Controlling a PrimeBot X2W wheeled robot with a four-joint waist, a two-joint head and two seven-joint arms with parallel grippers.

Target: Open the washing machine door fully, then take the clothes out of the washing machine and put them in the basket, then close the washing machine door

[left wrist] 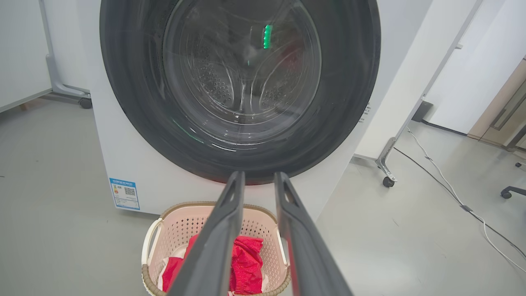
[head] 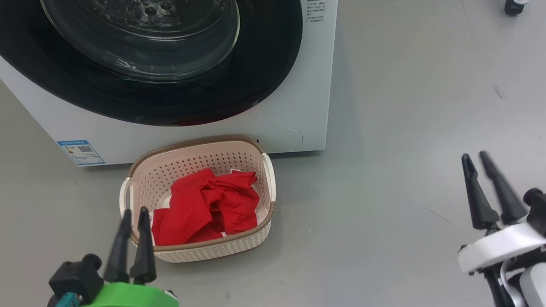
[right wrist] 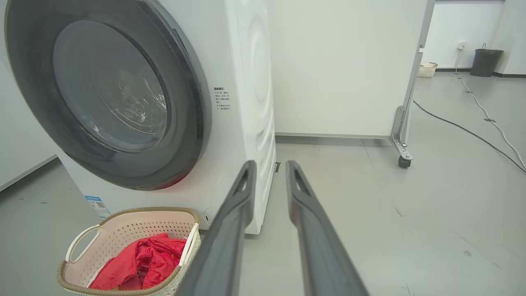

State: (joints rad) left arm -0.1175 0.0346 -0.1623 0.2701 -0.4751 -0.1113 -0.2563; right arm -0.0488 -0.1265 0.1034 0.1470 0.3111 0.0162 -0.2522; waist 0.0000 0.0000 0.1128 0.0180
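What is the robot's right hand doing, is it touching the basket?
Apart. The head view shows grey floor between the right gripper and the basket.

The washing machine door (head: pixel 269 50) — a glossy black ring around a bulging clear window — sits shut against the white washing machine (head: pixel 294 117), and just before it on the floor (head: pixel 403 172) the cream perforated basket (head: pixel 193 148) stands upright, holding the crumpled red clothes (head: pixel 208 206).

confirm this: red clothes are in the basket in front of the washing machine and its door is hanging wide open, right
No: the washing machine door is shut against the washing machine, as the right wrist view shows. The red clothes do lie in the basket in front of it.
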